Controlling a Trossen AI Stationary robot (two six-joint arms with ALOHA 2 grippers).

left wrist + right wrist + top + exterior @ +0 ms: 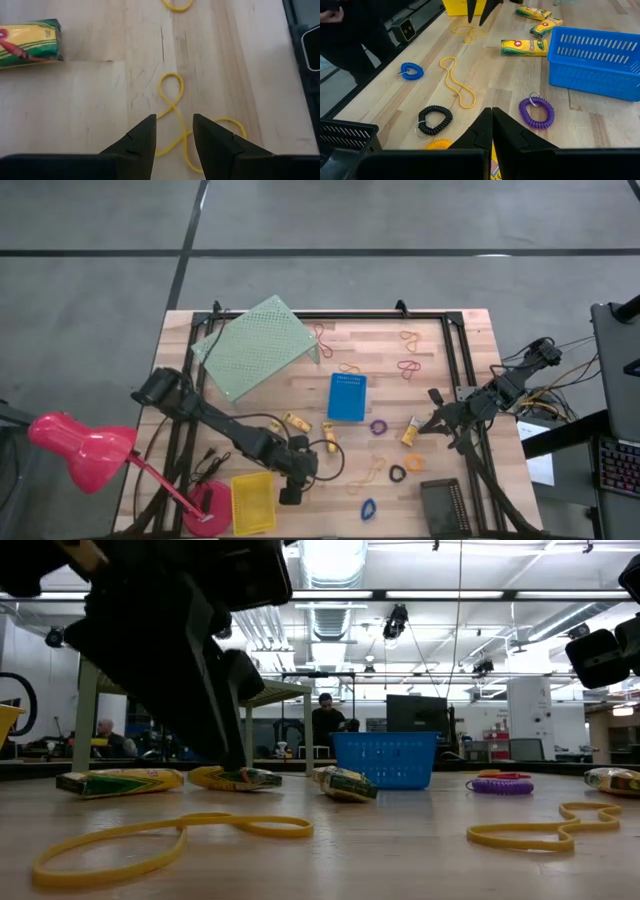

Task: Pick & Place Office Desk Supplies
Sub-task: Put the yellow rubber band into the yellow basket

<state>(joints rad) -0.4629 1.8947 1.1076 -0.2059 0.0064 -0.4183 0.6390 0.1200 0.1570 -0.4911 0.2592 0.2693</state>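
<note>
A: State the left gripper condition.

B: Its fingers stand apart, nothing between them. It hovers over a yellow band, a twisted loop lying flat on the table. In the high view the left gripper sits just beside the yellow bin, on the side toward the blue bin.

A: Handling properties of the band?

B: Judged light, soft and limp. It will likely stretch and sag when lifted, and it lies flush on the wood. Recommended hold: across the strand where the loop crosses itself, fingertips pressed down to the table before closing.

A: Other supplies, working outward from the yellow bin?

B: Crayon boxes lie between the yellow bin and the blue bin. Beyond the gripper, away from the yellow bin, lie a second band, a blue ring and a black ring. A purple ring lies just beside the blue bin. More bands lie past the blue bin, near the table's far edge.

A: The boxes and rings?

B: The boxes appear light, stiff cardboard; grip across the narrow sides. The rings are springy coils; pinch one wall.

A: Right gripper?

B: Fingers pressed together, empty. It waits well beyond the blue bin from the yellow bin, near the purple ring.
</note>
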